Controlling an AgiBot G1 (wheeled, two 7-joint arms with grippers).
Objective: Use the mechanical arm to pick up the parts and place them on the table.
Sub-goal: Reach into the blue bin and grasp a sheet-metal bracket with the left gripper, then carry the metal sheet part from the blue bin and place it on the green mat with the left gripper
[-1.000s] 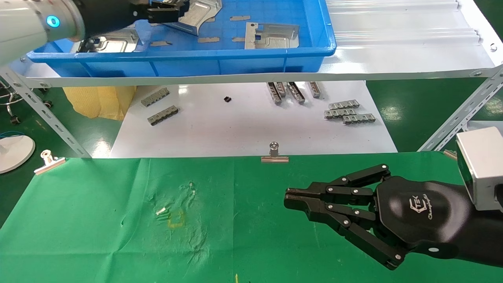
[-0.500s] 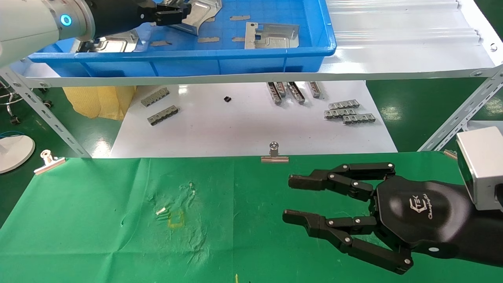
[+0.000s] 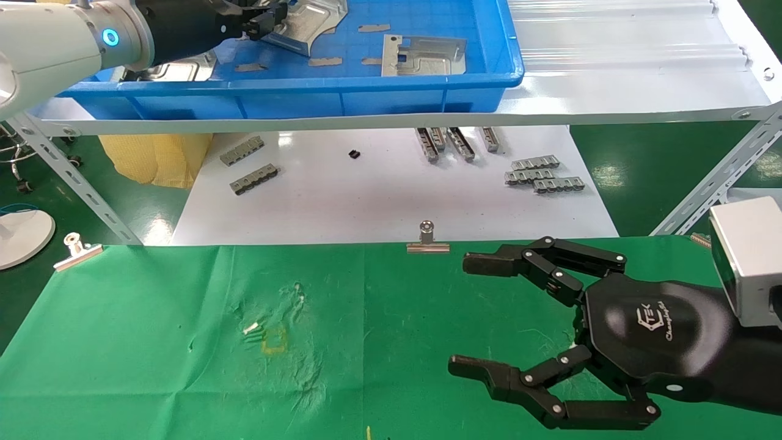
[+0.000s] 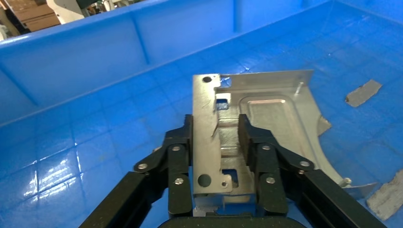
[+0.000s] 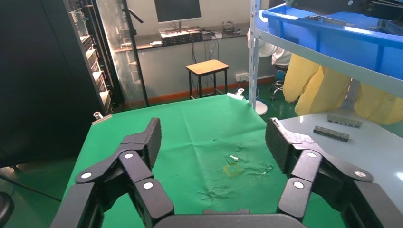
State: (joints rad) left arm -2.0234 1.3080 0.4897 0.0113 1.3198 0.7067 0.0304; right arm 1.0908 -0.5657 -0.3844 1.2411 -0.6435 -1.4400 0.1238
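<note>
Left pincer at upper left of head frame, inside blue plastic bin on white corrugated shelf; black linkage fingers closing on flat silver stamped sheet-metal plate, pads on either side of plate's near strip.

Plate: thin, rigid, roughly square; embossed channel, small square cut-outs, round holes, one concave edge. Bare metal, glossy. Judged light and stiff, not fragile, but slick under hard pads; edges probably sharp. Grip across flat strip between cut-outs not yet made; off-centre hold could let plate pivot.

Second plate of same kind flat on bin floor, upper centre of head frame. Third partly hidden behind left arm.

Right pincer at lower right of head frame, over wrinkled bright green cloth tabletop, fingers spread wide, holding nothing.

Cloth soft, creased, scuffed; small yellow square mark left of centre.
</note>
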